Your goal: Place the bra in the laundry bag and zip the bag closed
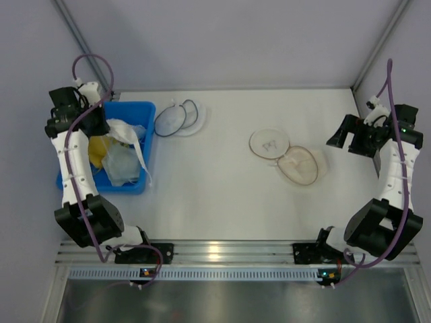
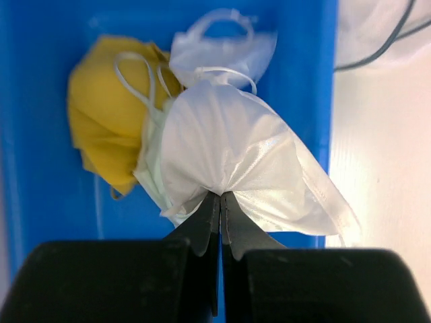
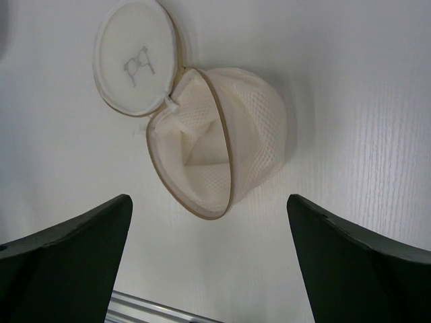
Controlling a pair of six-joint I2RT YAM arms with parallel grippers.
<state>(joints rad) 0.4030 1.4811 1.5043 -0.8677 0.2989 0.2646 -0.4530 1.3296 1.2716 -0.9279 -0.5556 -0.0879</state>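
The white bra (image 2: 229,148) is being lifted out of the blue bin (image 2: 40,222), which still holds a yellow bundle of cloth (image 2: 108,128). My left gripper (image 2: 220,196) is shut on a pinch of the bra's satin fabric. In the top view the bra (image 1: 124,165) covers only part of the bin and one strap hangs over the bin's right wall. The laundry bag (image 1: 300,166) with the tan rim lies open on the table, its round lid (image 1: 269,142) flipped out beside it. My right gripper (image 3: 209,200) is open and empty just short of the bag's mouth (image 3: 202,155).
A round mesh pouch with a black rim (image 1: 178,118) lies right of the bin (image 1: 128,108). The metal rail (image 1: 222,252) runs along the table's near edge. Grey walls close in the back and both sides.
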